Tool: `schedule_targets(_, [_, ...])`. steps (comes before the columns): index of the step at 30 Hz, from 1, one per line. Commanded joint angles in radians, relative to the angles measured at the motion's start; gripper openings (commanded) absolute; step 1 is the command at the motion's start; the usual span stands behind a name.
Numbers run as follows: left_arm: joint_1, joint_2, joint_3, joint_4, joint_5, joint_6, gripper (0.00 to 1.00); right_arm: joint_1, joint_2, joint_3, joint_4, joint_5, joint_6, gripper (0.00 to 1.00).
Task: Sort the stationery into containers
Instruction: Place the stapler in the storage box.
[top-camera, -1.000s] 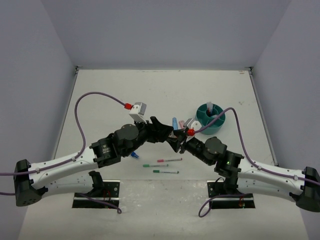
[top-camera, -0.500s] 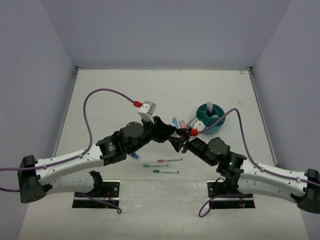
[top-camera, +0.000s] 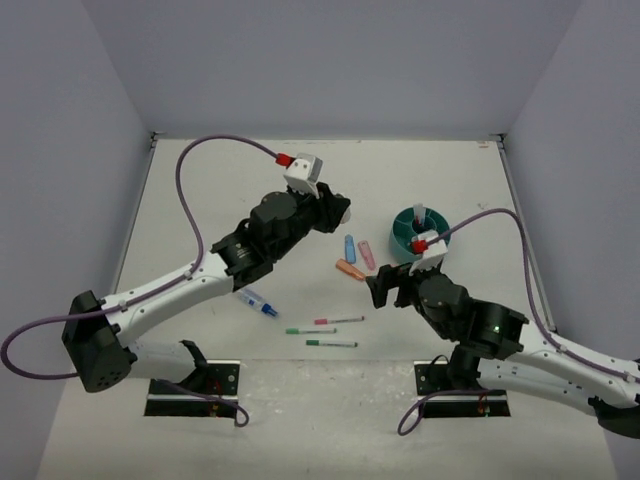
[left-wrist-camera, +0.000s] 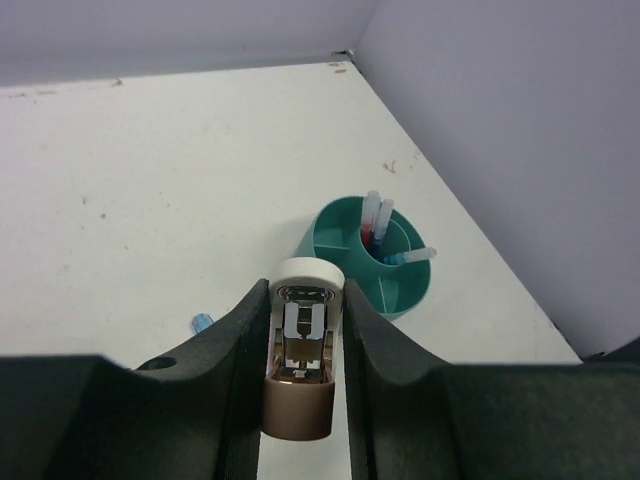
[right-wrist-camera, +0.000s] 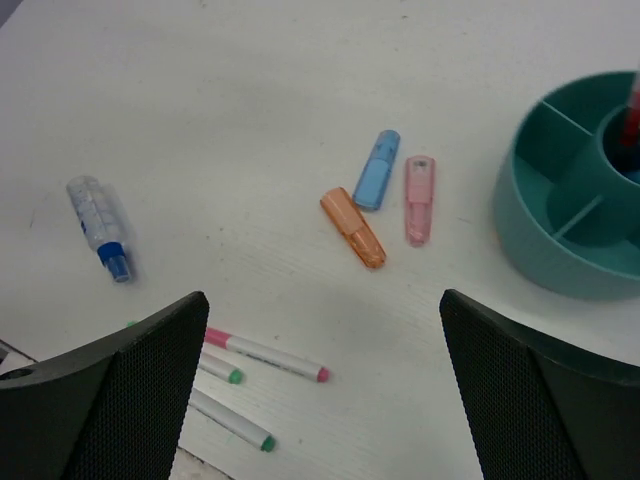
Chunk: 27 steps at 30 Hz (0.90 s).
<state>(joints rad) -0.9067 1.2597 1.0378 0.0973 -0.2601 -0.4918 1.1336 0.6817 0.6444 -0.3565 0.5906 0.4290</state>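
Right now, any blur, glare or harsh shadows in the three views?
Top external: even soft light, faint shadows, nothing blurred. Left wrist: teal cup sharp, no glare; held white-capped item close yet legible. Right wrist: orange highlighter crisp; its own fingers dark, soft-edged.

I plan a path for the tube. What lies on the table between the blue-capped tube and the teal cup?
Between the tube and the cup lie an orange highlighter, a blue highlighter and a pink highlighter; the right wrist view shows this.
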Motion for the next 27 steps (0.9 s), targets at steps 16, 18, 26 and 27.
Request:
schedule_targets(16, [0.091, 0.747, 0.588, 0.345, 0.573, 0.343, 0.0, -0.003, -0.362, 0.264, -0.461, 0.11, 0.277, 0.99])
schedule_targets(18, [0.094, 0.795, 0.615, 0.366, 0.608, 0.32, 0.0, -0.002, -0.396, 0.257, -0.455, 0.089, 0.272, 0.99])
schedule_targets(26, [0.102, 0.942, 0.691, 0.378, 0.589, 0.255, 0.0, -0.001, -0.449, 0.222, -0.406, 0.048, 0.239, 0.99])
schedule_targets(27, [0.104, 0.955, 0.692, 0.38, 0.582, 0.247, 0.0, -0.001, -0.444, 0.224, -0.41, 0.048, 0.235, 0.99])
